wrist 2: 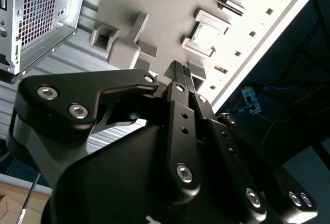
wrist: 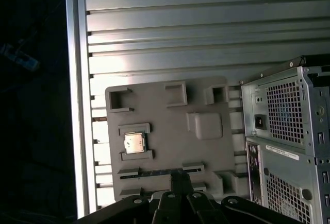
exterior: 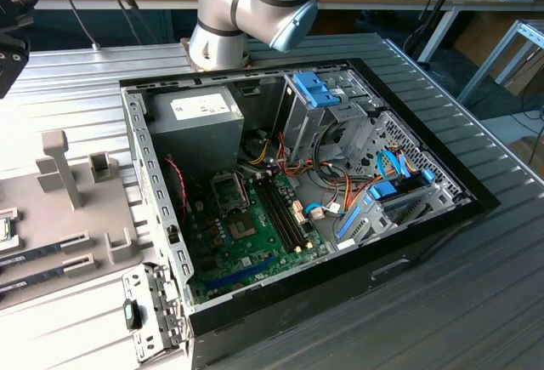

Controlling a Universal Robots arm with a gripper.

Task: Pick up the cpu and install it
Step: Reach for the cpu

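Silver-topped square cpu (wrist: pixel 134 143) lies flat on grey tray (wrist: pixel 170 126), claw (wrist: pixel 180 175) pinched narrow, empty

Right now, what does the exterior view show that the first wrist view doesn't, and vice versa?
Exterior view: inside the open black computer case, the large green motherboard and blue drive brackets, plus the grey robot arm. First wrist view: the small square silver cpu lying in a recess of the grey moulded parts tray, and the black gripper, shut and empty. Both: that tray, the ribbed metal table and the case.
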